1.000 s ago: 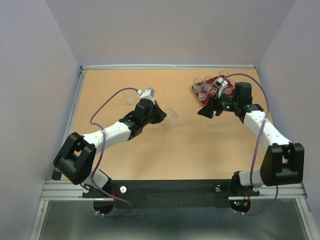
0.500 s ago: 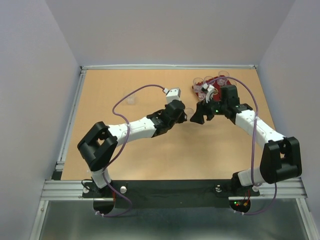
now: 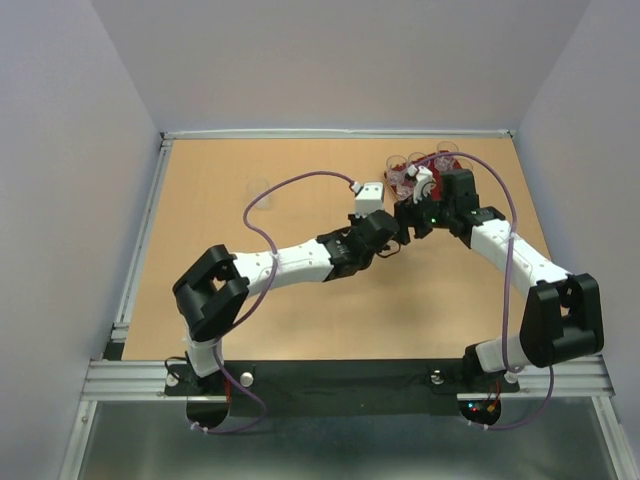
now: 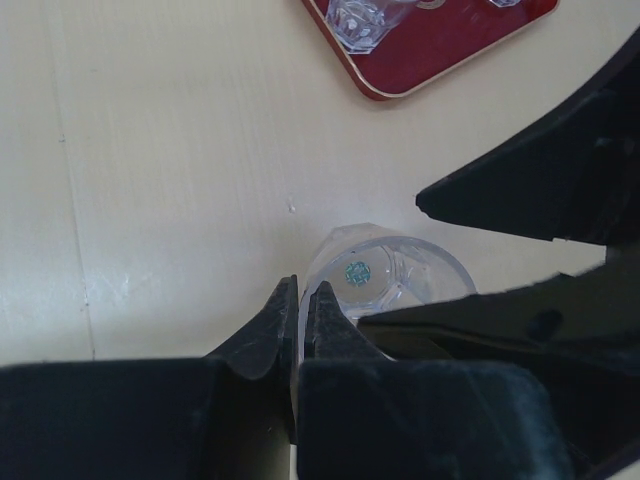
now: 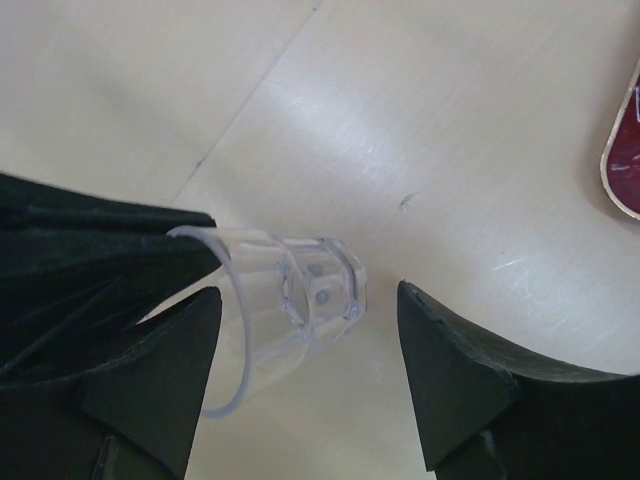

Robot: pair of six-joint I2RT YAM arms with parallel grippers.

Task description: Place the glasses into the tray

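Observation:
My left gripper [image 3: 388,240] is shut on the rim wall of one clear glass [image 4: 390,280], which it holds tilted well above the table. My right gripper [image 3: 403,222] is open, and its fingers stand on either side of that same glass [image 5: 305,295] without touching it. In the right wrist view, the right gripper [image 5: 308,292] has the left gripper's black fingers [image 5: 90,250] at its left. The dark-red tray [image 3: 432,192] lies just behind the grippers, with several glasses [image 3: 404,178] in it. Its corner shows in the left wrist view [image 4: 440,60]. The left gripper [image 4: 300,305] pinches the glass wall.
One more faint clear glass [image 3: 262,190] stands alone on the tan table at the far left. The table's raised metal rim [image 3: 340,133] runs along the back, with grey walls behind and to the left and right. The right arm [image 3: 520,255] curves along the right edge.
My left arm has swung right, carrying the glass from mid-table towards the tray. My right gripper has come down a little and now straddles the glass.

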